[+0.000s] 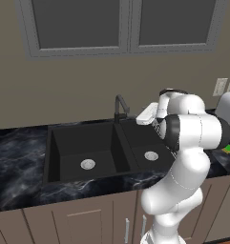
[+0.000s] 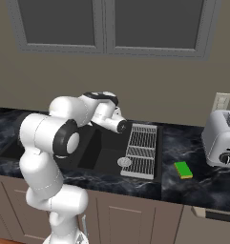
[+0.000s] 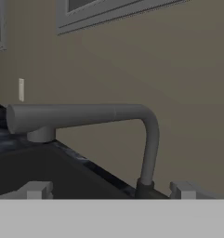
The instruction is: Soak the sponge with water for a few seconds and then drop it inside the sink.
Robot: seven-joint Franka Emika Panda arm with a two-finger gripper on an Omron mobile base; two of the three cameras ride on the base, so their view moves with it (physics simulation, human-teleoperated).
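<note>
The sponge (image 2: 183, 169) lies flat on the dark marble counter (image 2: 193, 183), green face up, at about four o'clock in the right base view, between the wire drying rack (image 2: 141, 149) and the toaster (image 2: 223, 137), touching neither. In the left base view a green corner of it peeks past the arm's elbow at three o'clock. The black double-basin sink (image 1: 64, 143) sits at the centre of that view, both silver drains showing. The gripper (image 3: 111, 189) hangs over the sink near the faucet (image 3: 85, 116), its two finger tips (image 3: 36, 189) spread wide and holding nothing (the hand view looks straight at the faucet's spout, which runs from nine o'clock to its bend near the centre).
</note>
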